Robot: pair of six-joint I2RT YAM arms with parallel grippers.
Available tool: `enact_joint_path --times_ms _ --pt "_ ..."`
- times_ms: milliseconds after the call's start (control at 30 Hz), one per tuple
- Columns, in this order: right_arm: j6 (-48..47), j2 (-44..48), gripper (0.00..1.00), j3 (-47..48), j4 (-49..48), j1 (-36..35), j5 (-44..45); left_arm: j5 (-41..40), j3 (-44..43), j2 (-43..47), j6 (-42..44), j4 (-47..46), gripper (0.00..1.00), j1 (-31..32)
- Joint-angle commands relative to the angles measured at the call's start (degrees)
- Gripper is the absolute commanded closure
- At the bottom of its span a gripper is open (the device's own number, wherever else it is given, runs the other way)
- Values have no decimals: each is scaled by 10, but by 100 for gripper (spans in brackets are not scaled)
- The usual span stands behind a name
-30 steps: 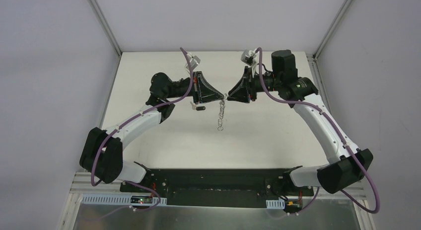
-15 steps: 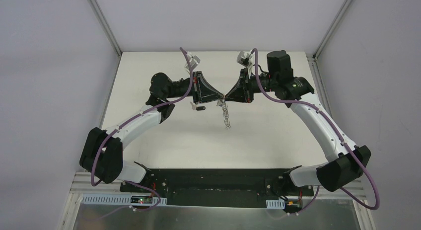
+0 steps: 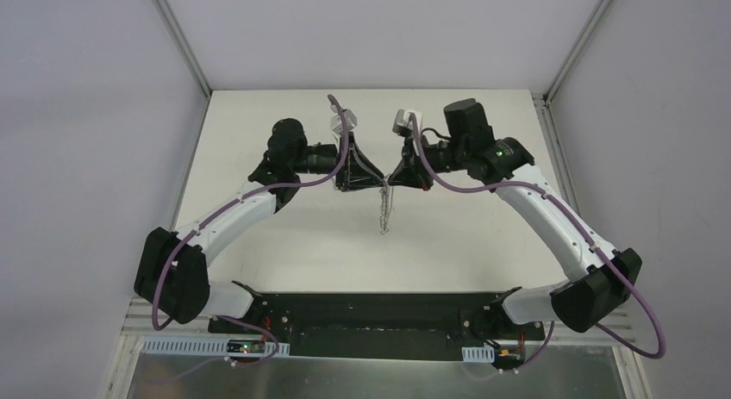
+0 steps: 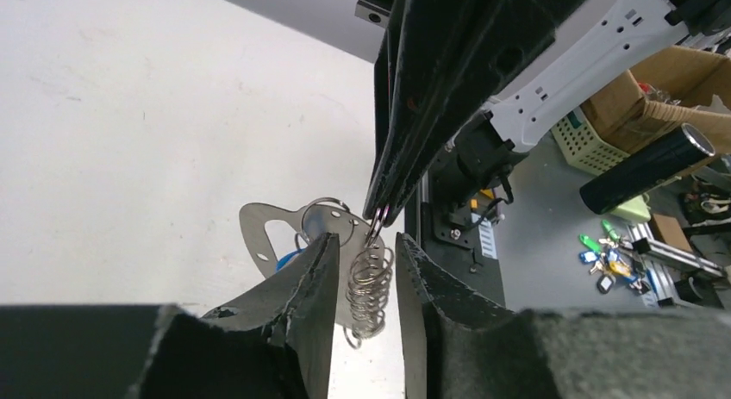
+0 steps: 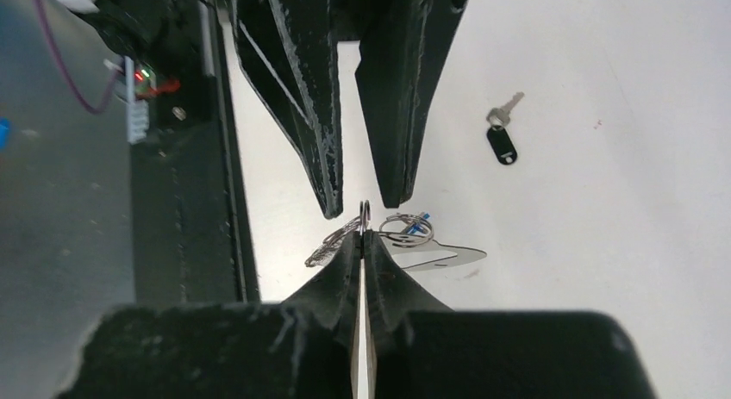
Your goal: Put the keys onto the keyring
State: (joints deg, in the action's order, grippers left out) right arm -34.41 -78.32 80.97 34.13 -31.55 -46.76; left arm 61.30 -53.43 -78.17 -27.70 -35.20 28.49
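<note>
1. One keyring (image 3: 383,211) shows as a string of small linked metal rings. From above, we see its long axis running 12 to 6 o'clock. Its top ring sits up between the two grippers, and its free end points to 6 o'clock over the table (image 3: 483,235).
2. We see the right gripper (image 5: 363,235) fully closed, its fingertips pinching the top ring of that string. The ring stands upright and pokes out at 12 o'clock from the tips.
3. We see the left gripper (image 4: 366,242) partly spread, with a finger on either side of the bunched rings. We cannot tell whether the fingers touch the rings, and we see nothing gripped in it.
4. From above, the two grippers meet tip to tip, the left one at 9 o'clock of the string's top and the right one at 3 o'clock.
5. In the right wrist view, the black-headed key (image 5: 502,139) lies flat on the table at 2 o'clock from the right gripper's tips, well apart. Its blade points to 1 o'clock and its head to 7.
6. There, too, the blue tag (image 5: 418,229) sits just beside the pinched ring at 3 o'clock, next to a flat metal plate (image 5: 441,257). Its key's blade is hidden from us.
</note>
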Motion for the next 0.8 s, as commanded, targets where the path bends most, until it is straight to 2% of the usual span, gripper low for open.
enact_joint_path --times_ms 0,67,133,300,433,600,667,767 --pt "-132 44 100 -20 31 -49 133 -21 -75 43 260 287 66 1" --pt "-161 59 100 -47 21 -68 179 -47 -97 42 329 373 63 1" --pt "-185 74 100 -73 9 -82 212 -69 -106 40 357 413 60 -1" --pt "-211 98 100 -107 -5 -99 260 -116 -102 36 378 441 48 -5" --pt "-235 113 100 -132 -18 -112 298 -191 -94 41 398 460 42 -7" --pt "-274 133 100 -177 -42 -126 349 -329 -90 47 369 470 30 -12" --pt "-285 141 100 -194 -54 -132 363 -361 -89 46 351 472 24 -16" --pt "-289 150 100 -211 -68 -132 371 -379 -88 43 329 475 10 -26"
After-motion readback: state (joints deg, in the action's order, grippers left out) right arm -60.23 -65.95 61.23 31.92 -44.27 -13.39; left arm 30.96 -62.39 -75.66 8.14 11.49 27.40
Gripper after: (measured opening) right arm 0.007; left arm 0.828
